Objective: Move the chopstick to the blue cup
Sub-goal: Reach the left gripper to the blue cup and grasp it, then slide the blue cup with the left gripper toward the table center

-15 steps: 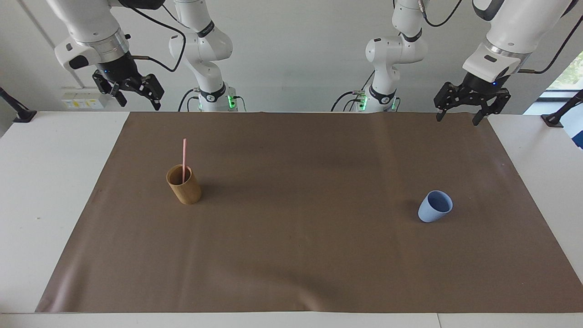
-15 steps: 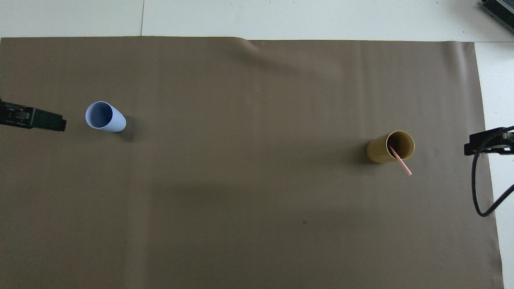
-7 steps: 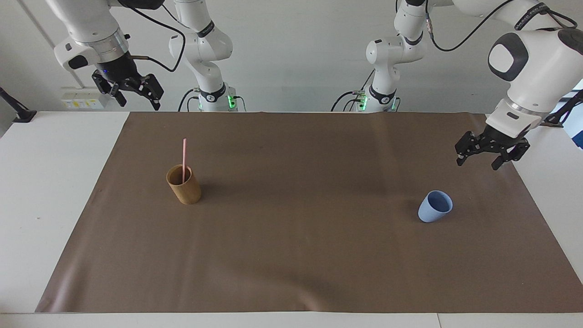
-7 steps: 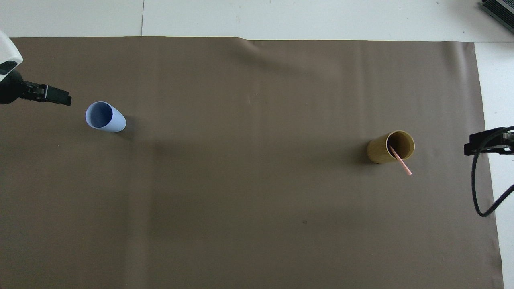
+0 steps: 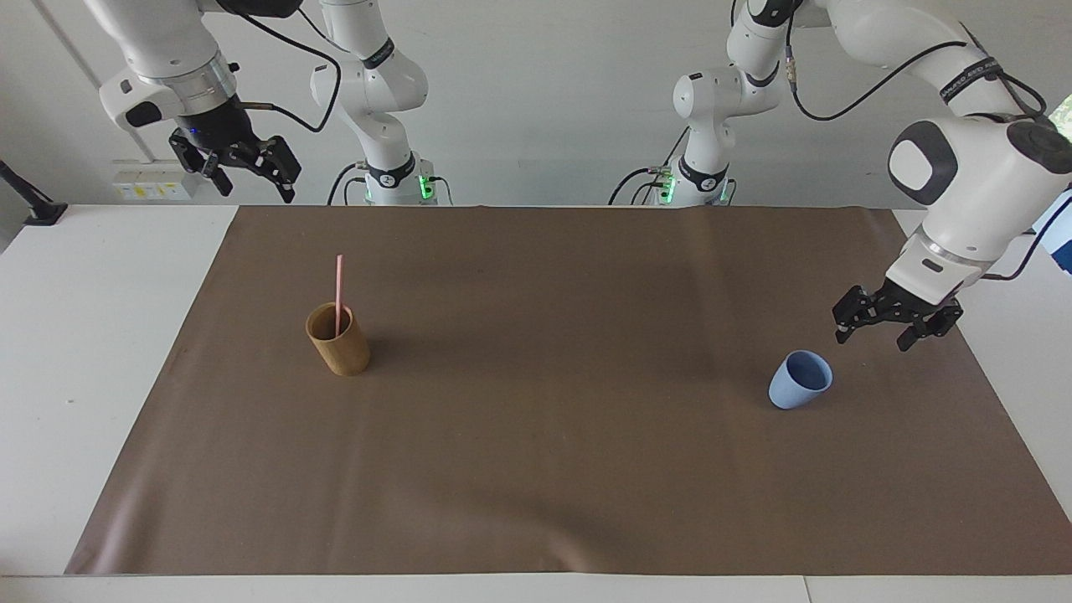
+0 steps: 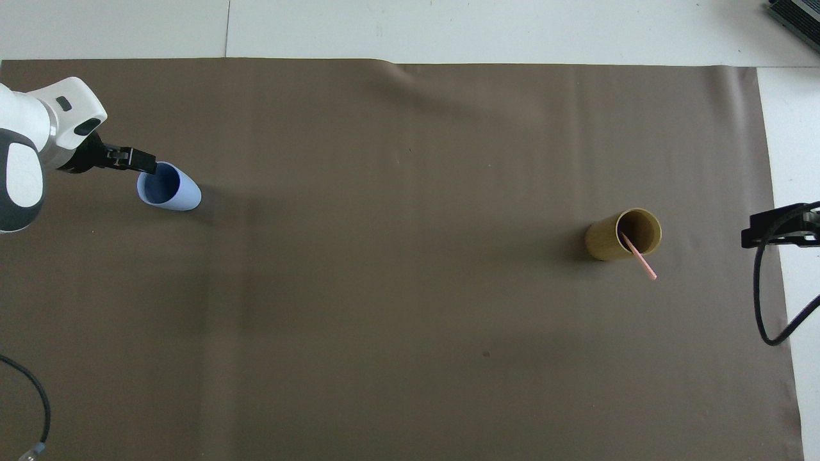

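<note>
A brown mat [image 5: 553, 469] is covering the white counter [image 5: 75, 352]. The chopstick [image 5: 338, 285] is standing in the tan cup [image 5: 339, 342]. The left gripper [image 5: 871, 339], fingers apart, is hovering beside the blue cup [image 5: 799, 381]. The right gripper [image 5: 251, 186], fingers apart, is waiting.

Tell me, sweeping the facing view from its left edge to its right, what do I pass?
Right gripper, raised and waiting → tan bamboo-coloured cylinder cup holding the thin pale pink chopstick → small light-blue tapered cup → left gripper, open, raised just beside that cup.
</note>
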### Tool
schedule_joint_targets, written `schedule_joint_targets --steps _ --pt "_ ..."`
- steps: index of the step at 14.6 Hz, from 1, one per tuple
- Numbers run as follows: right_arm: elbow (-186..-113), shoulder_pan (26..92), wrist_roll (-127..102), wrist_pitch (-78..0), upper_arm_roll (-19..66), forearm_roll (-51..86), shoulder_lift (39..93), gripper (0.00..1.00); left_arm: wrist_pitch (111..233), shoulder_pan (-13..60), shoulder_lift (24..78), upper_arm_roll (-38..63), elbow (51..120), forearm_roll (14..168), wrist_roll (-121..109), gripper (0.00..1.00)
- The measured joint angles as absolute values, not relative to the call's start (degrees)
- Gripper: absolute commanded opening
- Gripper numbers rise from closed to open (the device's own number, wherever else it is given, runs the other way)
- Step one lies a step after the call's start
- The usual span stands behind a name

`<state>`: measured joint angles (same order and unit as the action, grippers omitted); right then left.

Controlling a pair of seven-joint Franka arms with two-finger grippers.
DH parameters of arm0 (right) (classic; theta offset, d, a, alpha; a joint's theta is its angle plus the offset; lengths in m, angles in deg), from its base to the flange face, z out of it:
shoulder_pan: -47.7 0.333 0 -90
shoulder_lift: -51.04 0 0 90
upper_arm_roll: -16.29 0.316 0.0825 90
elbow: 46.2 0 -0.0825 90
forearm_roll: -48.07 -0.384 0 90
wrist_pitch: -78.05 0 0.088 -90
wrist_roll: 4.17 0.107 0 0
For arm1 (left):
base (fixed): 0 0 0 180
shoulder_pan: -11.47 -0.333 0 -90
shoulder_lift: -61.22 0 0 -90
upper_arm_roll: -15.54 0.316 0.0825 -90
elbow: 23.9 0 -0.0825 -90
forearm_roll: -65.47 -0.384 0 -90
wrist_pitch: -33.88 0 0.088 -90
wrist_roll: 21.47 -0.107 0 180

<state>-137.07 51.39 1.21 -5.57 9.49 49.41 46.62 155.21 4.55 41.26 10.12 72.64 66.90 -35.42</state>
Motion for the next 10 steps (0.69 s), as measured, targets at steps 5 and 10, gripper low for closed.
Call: schedule_joint_targets --steps 5,10 --pt "-137.1 51.5 -5.0 -5.6 9.5 49.4 46.6 1.0 161.3 4.6 41.1 9.9 78.5 66.9 -35.6 0.0" --pt "-137.1 51.5 -5.7 -5.6 9.5 49.4 46.6 1.0 161.2 4.6 41.5 9.3 78.7 66.9 -35.6 0.0"
